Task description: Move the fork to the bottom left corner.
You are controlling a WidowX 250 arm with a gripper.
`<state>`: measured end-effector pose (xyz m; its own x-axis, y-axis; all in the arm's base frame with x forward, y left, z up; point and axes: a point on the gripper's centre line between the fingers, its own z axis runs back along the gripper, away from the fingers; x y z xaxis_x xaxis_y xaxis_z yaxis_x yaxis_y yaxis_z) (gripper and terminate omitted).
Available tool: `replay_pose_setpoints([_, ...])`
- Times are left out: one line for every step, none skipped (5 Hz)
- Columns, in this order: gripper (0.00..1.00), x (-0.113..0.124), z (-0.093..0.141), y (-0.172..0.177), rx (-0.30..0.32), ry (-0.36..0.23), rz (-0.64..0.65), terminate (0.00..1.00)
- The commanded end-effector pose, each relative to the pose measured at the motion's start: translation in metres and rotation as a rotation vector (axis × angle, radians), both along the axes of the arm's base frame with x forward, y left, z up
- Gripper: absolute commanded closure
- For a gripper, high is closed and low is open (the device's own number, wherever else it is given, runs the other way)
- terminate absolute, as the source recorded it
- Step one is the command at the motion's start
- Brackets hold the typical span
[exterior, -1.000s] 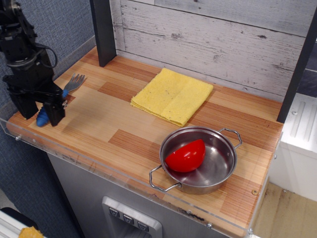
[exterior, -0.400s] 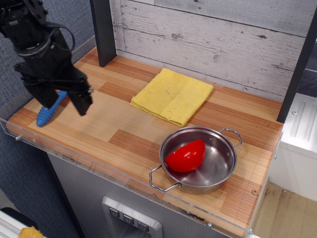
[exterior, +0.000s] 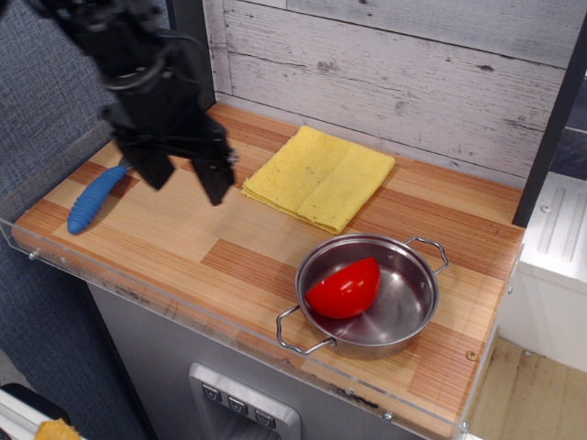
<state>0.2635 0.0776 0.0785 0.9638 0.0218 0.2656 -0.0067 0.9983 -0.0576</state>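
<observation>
The fork (exterior: pixel 93 198) lies flat on the striped wood tabletop near the bottom left corner (exterior: pixel 46 229), its ribbed blue handle pointing at that corner. Its tines are hidden behind my arm. My gripper (exterior: pixel 187 181) is black, open and empty. It hangs above the table to the right of the fork, between the fork and the yellow cloth, clear of both.
A folded yellow cloth (exterior: pixel 319 176) lies at the back middle. A steel two-handled pot (exterior: pixel 404 307) with a red object (exterior: pixel 345 287) in it sits at the front right. A dark post (exterior: pixel 191 55) stands at the back left. A clear acrylic rim (exterior: pixel 183 307) edges the front.
My gripper has let go of the fork, risen and moved right and back, away from the left corner. The fork stays lying near the corner.
</observation>
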Motion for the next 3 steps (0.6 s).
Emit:
replay_pose_setpoints([0.0,0.0165,0.0029,-0.0057,0.061,0.013,-0.092,0.0])
replay_pose_setpoints([0.0,0.0165,0.0029,-0.0057,0.061,0.013,-0.092,0.0])
replay_pose_setpoints([0.0,0.0165,0.0029,-0.0057,0.061,0.013,-0.092,1.0])
